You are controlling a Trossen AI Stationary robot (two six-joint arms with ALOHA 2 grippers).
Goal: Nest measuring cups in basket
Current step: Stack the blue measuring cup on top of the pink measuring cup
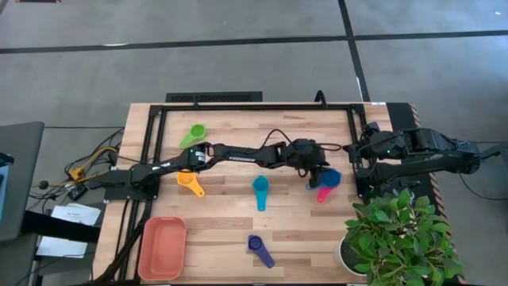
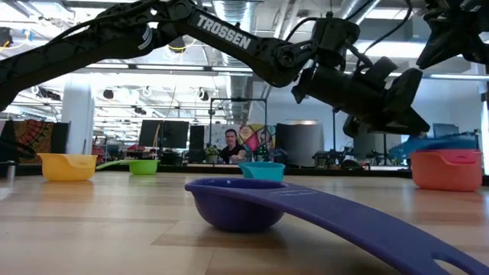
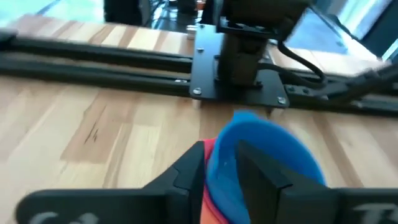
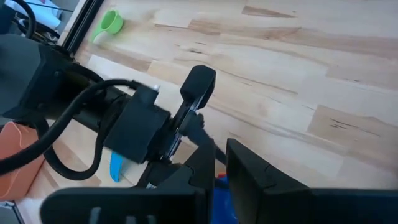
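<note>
A blue measuring cup (image 1: 331,178) sits nested in a pink-coral cup (image 1: 324,193) at the table's right middle. My left gripper (image 3: 221,155) has reached across to them, and its fingers stand a little apart, astride the blue cup's (image 3: 267,149) near wall. The green cup (image 1: 193,135), the yellow-orange cup (image 1: 189,183), the teal cup (image 1: 260,191) and the dark purple cup (image 1: 259,250) each rest on their bases on the wood. The basket (image 1: 163,248) lies at the near left. My right gripper (image 4: 221,158) hangs folded back at the right edge, with a narrow gap and nothing in it. My left gripper comes in nearly level from the table's left. One finger (image 3: 258,177) stands inside the blue cup's bowl and the other (image 3: 186,177) outside its near wall (image 3: 221,168). A sliver of the pink-coral cup shows between the outer finger and the wall. I cannot tell whether the fingers touch.
A potted plant (image 1: 401,238) stands at the near right corner. A black frame rail (image 1: 254,107) runs along the far edge, and the right arm's base plate (image 3: 239,87) lies just beyond the stacked cups. Bare wood lies between the teal cup and the basket.
</note>
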